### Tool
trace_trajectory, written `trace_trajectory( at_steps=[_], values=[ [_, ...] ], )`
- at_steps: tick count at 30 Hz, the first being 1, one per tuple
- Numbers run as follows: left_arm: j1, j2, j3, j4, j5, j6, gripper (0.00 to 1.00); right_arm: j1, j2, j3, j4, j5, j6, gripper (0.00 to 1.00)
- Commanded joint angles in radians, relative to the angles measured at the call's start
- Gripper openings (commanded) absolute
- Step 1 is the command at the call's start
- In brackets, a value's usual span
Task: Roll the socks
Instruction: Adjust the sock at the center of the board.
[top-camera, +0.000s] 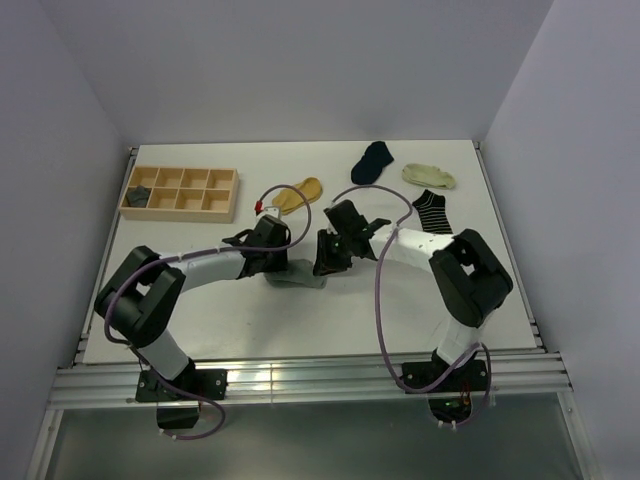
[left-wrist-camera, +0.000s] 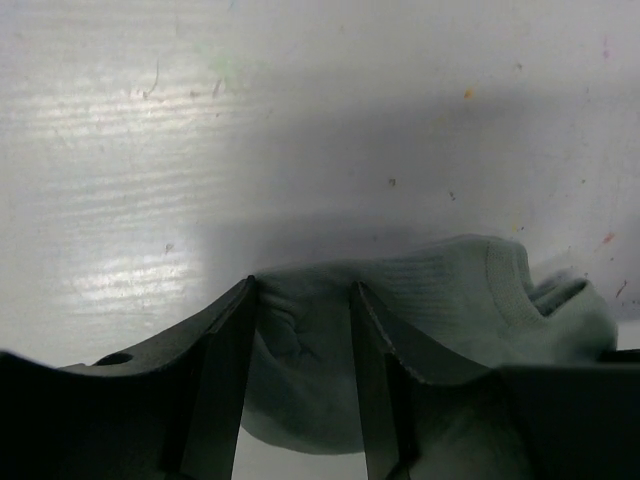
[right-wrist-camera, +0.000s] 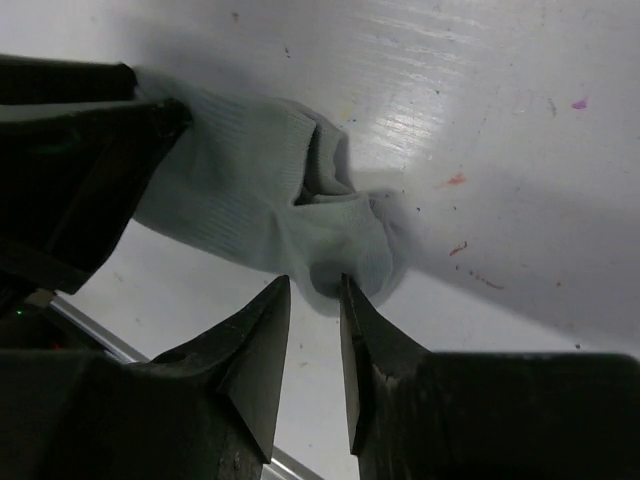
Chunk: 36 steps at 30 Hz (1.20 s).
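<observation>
Socks: five, one each: light grey sock (top-camera: 300, 279), mustard (top-camera: 300, 193), navy (top-camera: 373, 160), cream (top-camera: 429, 176), striped (top-camera: 433, 211).
Left gripper (left-wrist-camera: 302, 290): grasping light grey sock.
Right gripper (right-wrist-camera: 312, 285): tips at its edge; grip indeterminate.

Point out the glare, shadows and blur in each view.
Left wrist: glare on the table left of the light grey sock; left fingers dark and soft. Right wrist: a shadow runs right of the sock; right fingers black silhouettes. Top external: even light, sharp.
</observation>
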Motion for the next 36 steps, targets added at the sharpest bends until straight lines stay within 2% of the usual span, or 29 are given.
trace_trajectory(
  at_steps=[1,6,11,17,21,25,28,30,33,36],
  values=[
    [0.001,0.045,0.043,0.066,-0.029,0.068,0.48,0.012,0.03,0.002,0.076,-0.023,-0.014,0.34],
    [0.003,0.124,0.127,0.141,-0.046,0.172,0.5,0.012,0.006,-0.116,0.087,0.006,0.032,0.33],
    [0.004,0.18,0.228,0.23,-0.033,0.292,0.52,0.013,-0.118,-0.204,0.087,-0.012,0.099,0.33],
    [0.004,0.07,0.232,0.253,-0.046,0.332,0.59,0.013,-0.31,-0.185,-0.029,0.124,0.082,0.34],
    [-0.006,-0.064,0.17,0.202,-0.024,0.271,0.62,0.003,-0.465,-0.201,-0.08,0.204,0.095,0.39],
    [-0.127,-0.134,0.115,0.159,-0.073,0.179,0.63,-0.019,-0.545,-0.23,-0.147,0.33,0.128,0.47],
    [-0.231,-0.135,0.112,0.109,-0.125,0.126,0.65,-0.077,-0.591,-0.276,-0.174,0.339,0.144,0.5],
    [-0.284,-0.098,0.121,0.098,-0.163,0.122,0.65,-0.141,-0.625,-0.318,-0.187,0.33,0.159,0.51],
    [-0.385,-0.017,0.168,0.07,-0.266,0.148,0.64,-0.232,-0.702,-0.378,-0.195,0.315,0.164,0.6],
    [-0.462,0.071,0.227,0.04,-0.332,0.166,0.61,-0.309,-0.772,-0.418,-0.215,0.296,0.154,0.62]
  ],
)
